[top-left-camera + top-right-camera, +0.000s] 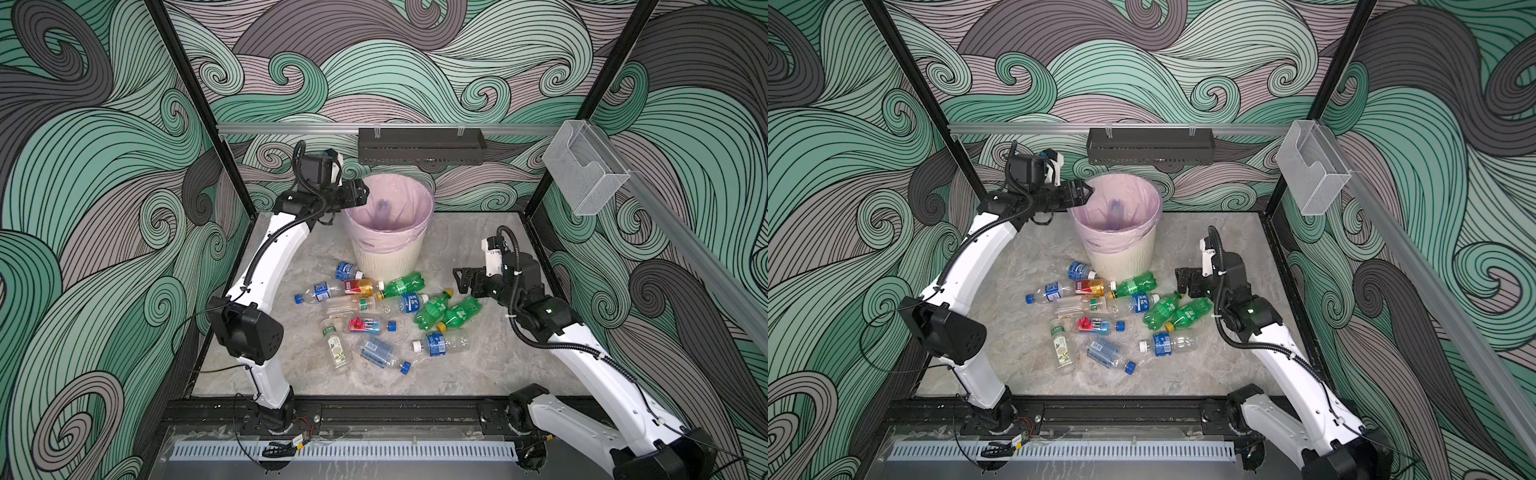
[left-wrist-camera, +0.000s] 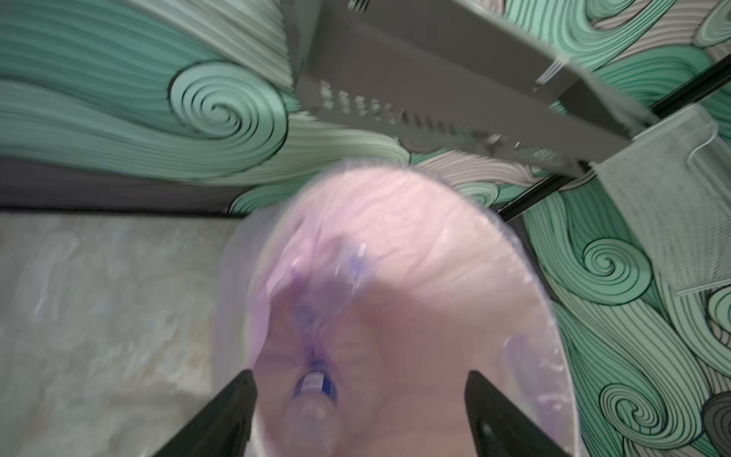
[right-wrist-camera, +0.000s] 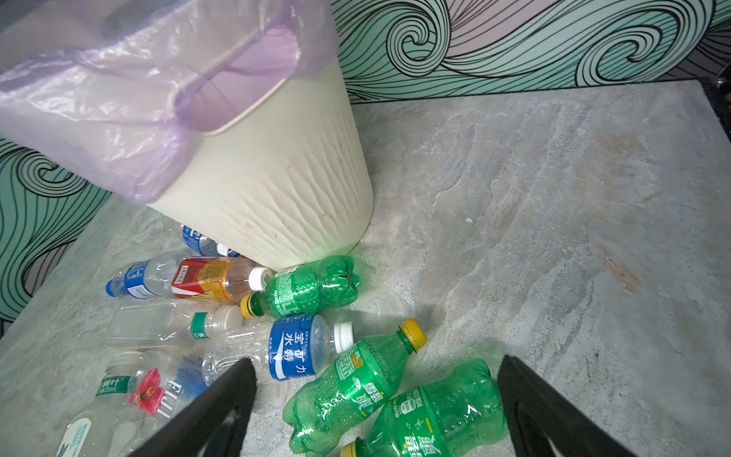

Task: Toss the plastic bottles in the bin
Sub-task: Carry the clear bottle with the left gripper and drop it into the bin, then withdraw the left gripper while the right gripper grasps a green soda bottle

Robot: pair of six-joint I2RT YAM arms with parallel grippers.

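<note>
The left claw (image 1: 362, 194) was held open at the rim of the bin (image 1: 388, 257). A blurred blue-labelled bottle (image 2: 314, 389) was seen out of its jaws, falling inside the bin. The right claw (image 1: 459, 281) was spread open and empty beside the bin, above the plastic bottles (image 1: 365, 325) strewn on the bench (image 1: 478, 374) at the bin's foot.

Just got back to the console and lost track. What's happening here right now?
The left gripper is open above the bin. A blue-labelled bottle is out of its jaws, blurred, apparently dropping in. The right gripper is open too, holding nothing, well above the table near two green bottles. About a dozen bottles lie on the table in front of the bin.
</note>
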